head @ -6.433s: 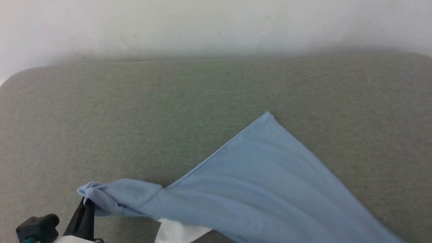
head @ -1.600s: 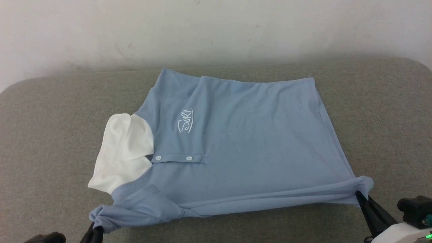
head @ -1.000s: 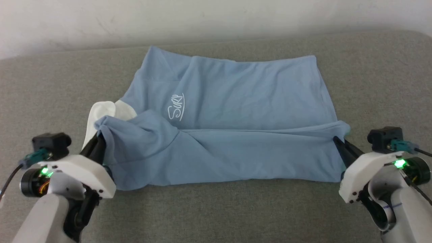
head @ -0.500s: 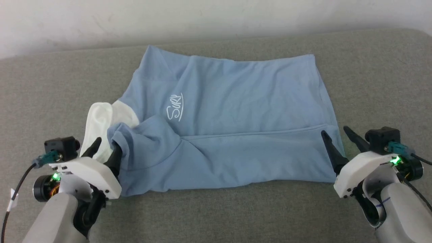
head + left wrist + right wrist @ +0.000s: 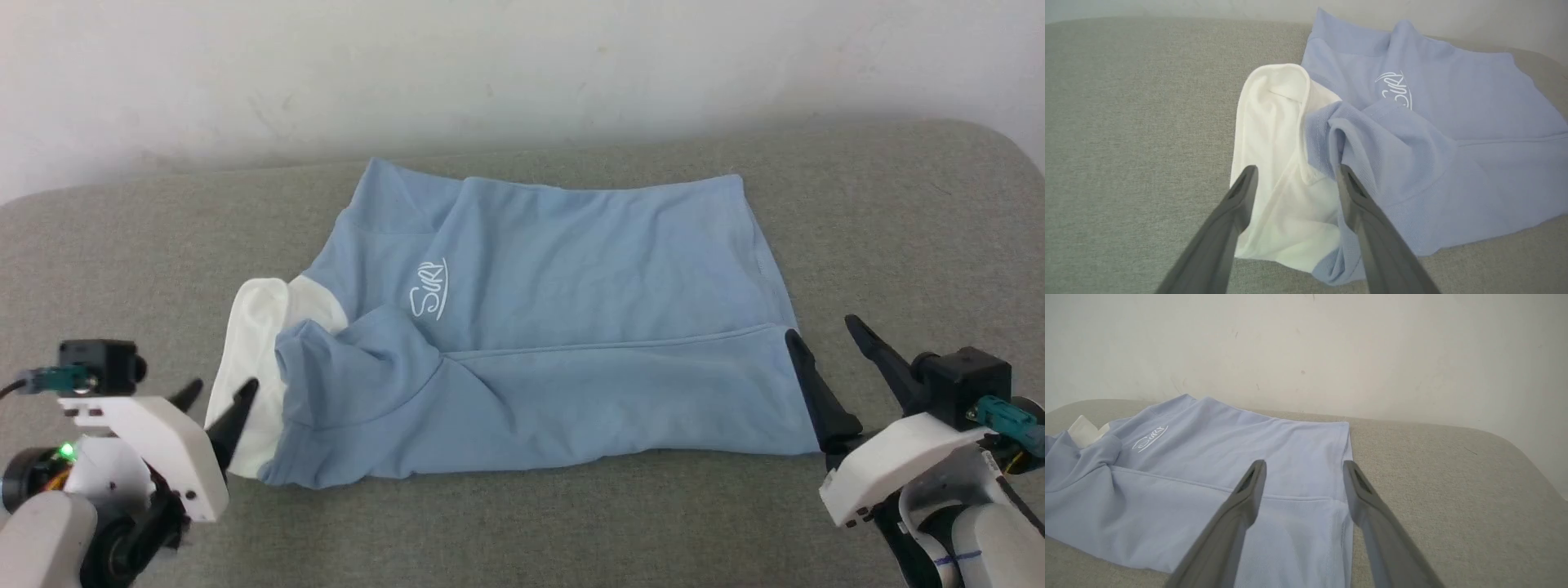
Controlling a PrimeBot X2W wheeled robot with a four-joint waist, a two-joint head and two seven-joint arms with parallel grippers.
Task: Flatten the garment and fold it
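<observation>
While both stand empty with fingers apart, the left gripper (image 5: 219, 392) sits just beside the garment's white collar (image 5: 245, 327) and the right gripper (image 5: 820, 333) straddles its hem-side near corner. The garment (image 5: 571, 327) lies on the grey bench (image 5: 122, 261), near edge folded over. Judged light, limp and not slippery; pinch the doubled corners, not single layers.
</observation>
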